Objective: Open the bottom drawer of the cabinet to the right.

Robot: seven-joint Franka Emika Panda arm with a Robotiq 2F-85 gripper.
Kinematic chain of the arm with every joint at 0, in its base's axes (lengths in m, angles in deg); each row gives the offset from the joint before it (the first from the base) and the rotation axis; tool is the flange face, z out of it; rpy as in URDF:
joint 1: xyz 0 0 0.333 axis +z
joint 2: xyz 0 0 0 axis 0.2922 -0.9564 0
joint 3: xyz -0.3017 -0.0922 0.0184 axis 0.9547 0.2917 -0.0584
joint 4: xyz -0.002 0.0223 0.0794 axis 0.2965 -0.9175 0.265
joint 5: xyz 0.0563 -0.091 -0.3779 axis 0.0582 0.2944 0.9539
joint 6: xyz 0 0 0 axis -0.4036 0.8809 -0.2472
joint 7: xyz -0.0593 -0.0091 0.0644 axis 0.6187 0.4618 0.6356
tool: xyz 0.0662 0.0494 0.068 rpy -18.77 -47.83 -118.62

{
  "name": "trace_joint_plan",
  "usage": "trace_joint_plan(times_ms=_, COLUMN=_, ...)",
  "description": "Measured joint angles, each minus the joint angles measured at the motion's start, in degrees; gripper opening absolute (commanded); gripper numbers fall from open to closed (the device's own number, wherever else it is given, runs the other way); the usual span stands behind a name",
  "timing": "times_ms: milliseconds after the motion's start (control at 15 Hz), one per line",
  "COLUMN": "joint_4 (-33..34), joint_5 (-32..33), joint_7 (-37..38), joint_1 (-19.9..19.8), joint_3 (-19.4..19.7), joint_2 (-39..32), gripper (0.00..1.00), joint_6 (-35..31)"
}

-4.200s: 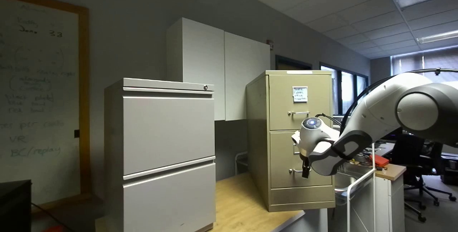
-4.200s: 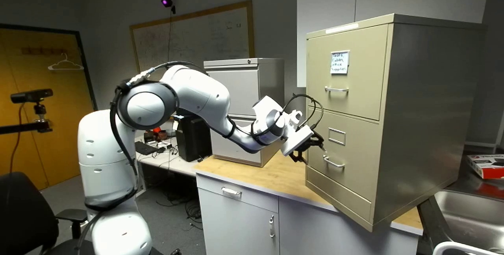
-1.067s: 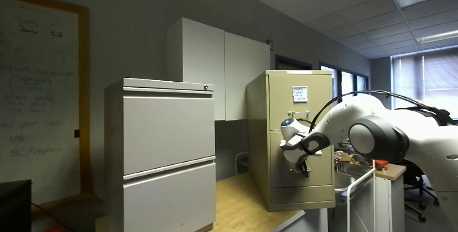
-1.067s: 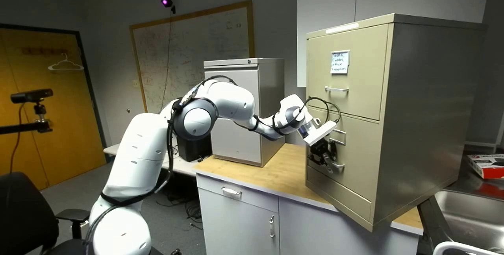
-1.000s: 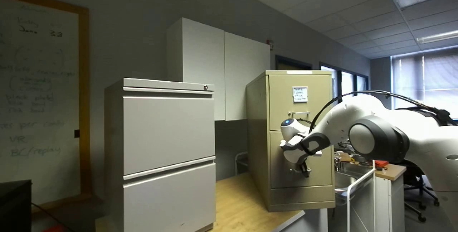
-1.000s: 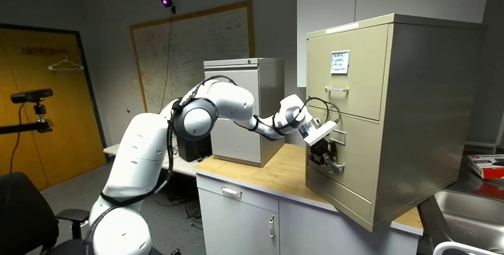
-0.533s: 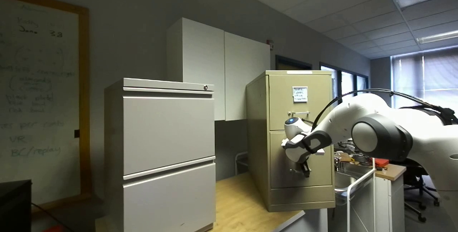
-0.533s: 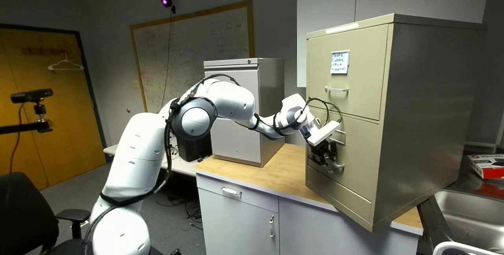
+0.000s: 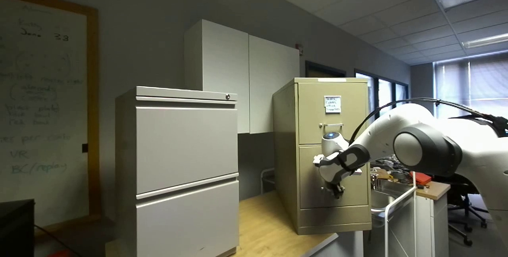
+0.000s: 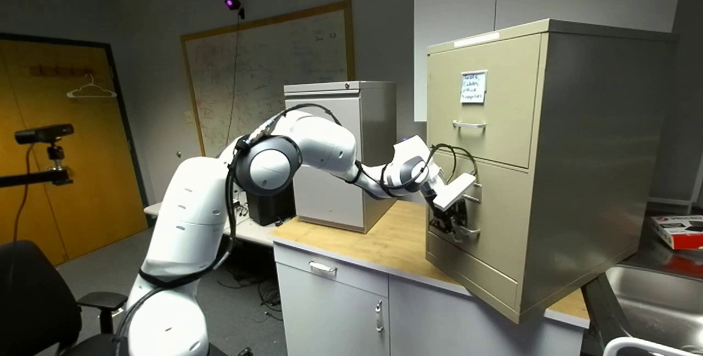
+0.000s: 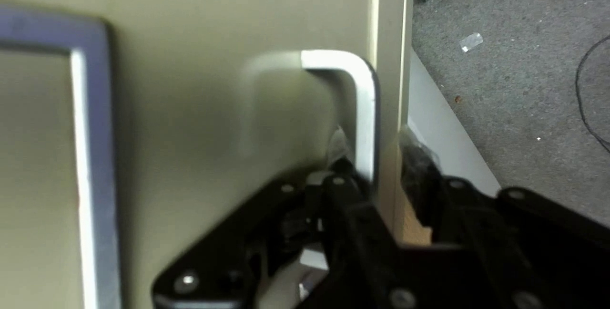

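Note:
The tan cabinet stands on the wooden counter. Its bottom drawer sits flush with the front in both exterior views. A silver bar handle runs between the parted fingers of my gripper in the wrist view. It lies close to the left finger, with a visible gap toward the right finger. I cannot tell whether the handle touches the left one. The handle's near end is hidden behind the gripper. In an exterior view the gripper points down at the handle, covering most of it.
A pale grey cabinet shares the wooden counter. White wall cupboards hang behind. A metal sink and a red-and-white box lie beyond the tan cabinet.
Over about four seconds the arm has come in to the drawer handle. In the last second the hand has shifted slightly and tilted. The drawer has not visibly moved.

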Motion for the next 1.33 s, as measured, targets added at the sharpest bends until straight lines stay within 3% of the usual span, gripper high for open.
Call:
trace_joint_plan(times_ms=333, joint_4=-4.55, joint_5=-3.32, joint_7=-5.33, joint_1=-1.38, joint_3=-0.71, joint_2=1.28, gripper=0.08, joint_6=-8.10)
trace_joint_plan(times_ms=600, joint_4=-10.89, joint_5=14.82, joint_7=1.26, joint_1=2.98, joint_3=5.59, joint_2=2.17, gripper=0.08, joint_6=-21.02)
trace_joint_plan(times_ms=667, joint_4=-11.26, joint_5=18.69, joint_7=5.74, joint_1=5.30, joint_3=8.53, joint_2=2.03, gripper=0.08, joint_6=-22.02)
trace_joint_plan(times_ms=1000, joint_4=-9.50, joint_5=33.16, joint_7=28.55, joint_1=26.94, joint_3=29.72, joint_2=-2.63, gripper=0.08, joint_6=-15.58)
trace_joint_plan(times_ms=1200, joint_4=-7.80, joint_5=41.31, joint_7=41.34, joint_1=35.49, joint_3=36.76, joint_2=-7.24, gripper=0.08, joint_6=-8.09)
trace_joint_plan(times_ms=1333, joint_4=-8.07, joint_5=50.55, joint_7=46.49, joint_1=38.43, joint_3=39.58, joint_2=-9.26, gripper=0.08, joint_6=-8.18)
